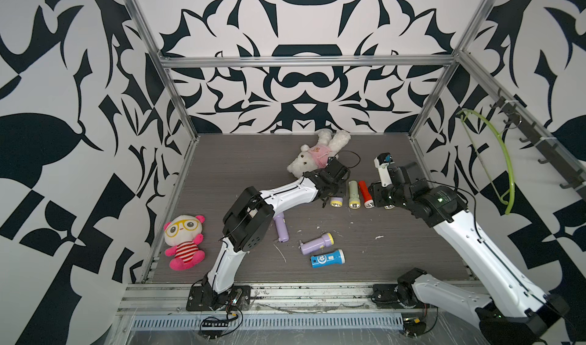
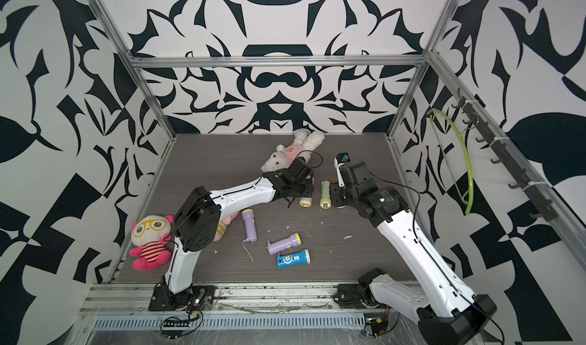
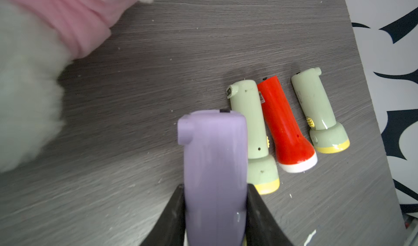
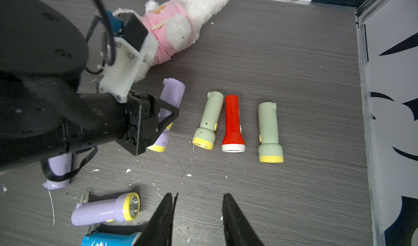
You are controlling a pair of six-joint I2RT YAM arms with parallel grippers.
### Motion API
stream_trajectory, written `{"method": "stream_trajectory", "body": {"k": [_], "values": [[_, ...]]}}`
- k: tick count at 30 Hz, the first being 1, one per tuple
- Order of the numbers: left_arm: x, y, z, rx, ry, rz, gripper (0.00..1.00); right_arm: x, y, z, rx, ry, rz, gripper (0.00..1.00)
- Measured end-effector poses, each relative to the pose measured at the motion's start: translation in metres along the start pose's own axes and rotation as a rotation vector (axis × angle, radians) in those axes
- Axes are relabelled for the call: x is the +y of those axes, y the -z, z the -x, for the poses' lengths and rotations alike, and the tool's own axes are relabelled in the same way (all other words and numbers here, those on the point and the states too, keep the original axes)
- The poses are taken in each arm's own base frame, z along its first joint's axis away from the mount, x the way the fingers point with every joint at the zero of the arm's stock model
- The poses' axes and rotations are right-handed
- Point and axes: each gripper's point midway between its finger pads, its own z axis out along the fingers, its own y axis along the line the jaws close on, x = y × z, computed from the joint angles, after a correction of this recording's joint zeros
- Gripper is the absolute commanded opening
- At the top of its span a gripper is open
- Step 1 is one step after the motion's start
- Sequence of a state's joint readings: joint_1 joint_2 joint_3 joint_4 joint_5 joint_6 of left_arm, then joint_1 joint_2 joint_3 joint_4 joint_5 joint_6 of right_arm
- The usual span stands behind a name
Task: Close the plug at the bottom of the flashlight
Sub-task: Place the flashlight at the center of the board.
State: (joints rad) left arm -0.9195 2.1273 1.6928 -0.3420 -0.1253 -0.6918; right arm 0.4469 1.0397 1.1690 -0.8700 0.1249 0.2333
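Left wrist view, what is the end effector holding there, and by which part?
The left end effector grips the purple flashlight across its barrel, near the head, with the tail end sticking out. The right end effector is open and holds nothing.

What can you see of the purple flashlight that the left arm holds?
The purple flashlight looks like smooth glossy plastic, with a yellow-rimmed head and a small nub at its tail. The left end effector is shut on its body, gripping from both sides. Beside it lies a green flashlight.
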Motion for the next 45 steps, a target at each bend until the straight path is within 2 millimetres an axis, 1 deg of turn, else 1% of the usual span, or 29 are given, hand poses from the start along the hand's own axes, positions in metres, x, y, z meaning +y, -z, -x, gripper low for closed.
{"method": "stream_trajectory", "body": {"k": [6,9,12,15,17,19,20,23,24,29,36,40,43,45], "values": [[-0.005,-0.028,-0.002,0.033,0.003,-0.003,0.13,-0.001,-0.003,-0.004,0.011,0.0,-0.003,0.39],[-0.001,-0.039,-0.011,0.064,0.011,0.008,0.17,-0.001,-0.003,-0.004,0.012,0.0,-0.003,0.39],[0.005,-0.049,-0.02,0.093,0.017,0.024,0.18,-0.001,-0.003,-0.004,0.012,0.0,-0.003,0.39],[0.009,-0.053,-0.024,0.109,0.024,0.033,0.18,-0.001,-0.003,-0.004,0.012,0.0,-0.003,0.39],[0.01,-0.053,-0.024,0.111,0.028,0.032,0.18,-0.001,-0.003,-0.004,0.012,0.0,-0.003,0.39],[0.01,-0.053,-0.025,0.114,0.031,0.03,0.21,-0.001,-0.003,-0.005,0.013,0.0,-0.003,0.39],[0.01,-0.053,-0.024,0.114,0.034,0.03,0.25,-0.001,-0.003,-0.005,0.014,0.001,-0.004,0.39],[0.011,-0.053,-0.023,0.115,0.043,0.029,0.44,-0.001,-0.004,-0.006,0.017,0.001,-0.004,0.39],[0.012,-0.053,-0.023,0.115,0.044,0.029,0.47,-0.001,-0.004,-0.006,0.018,0.001,-0.004,0.4],[0.015,-0.054,-0.02,0.112,0.056,0.03,0.54,-0.001,-0.005,-0.006,0.016,0.001,-0.004,0.39],[0.014,-0.054,-0.017,0.105,0.058,0.022,0.55,-0.001,-0.008,-0.009,0.024,0.002,-0.006,0.39],[0.019,-0.055,-0.024,0.112,0.059,0.028,0.55,-0.001,-0.008,-0.01,0.026,0.002,-0.006,0.39],[0.025,-0.046,-0.03,0.117,0.058,0.035,0.55,-0.001,-0.008,-0.01,0.025,0.002,-0.007,0.39],[0.027,-0.033,-0.03,0.109,0.053,0.038,0.55,-0.001,-0.008,-0.009,0.024,0.002,-0.006,0.39]]}}
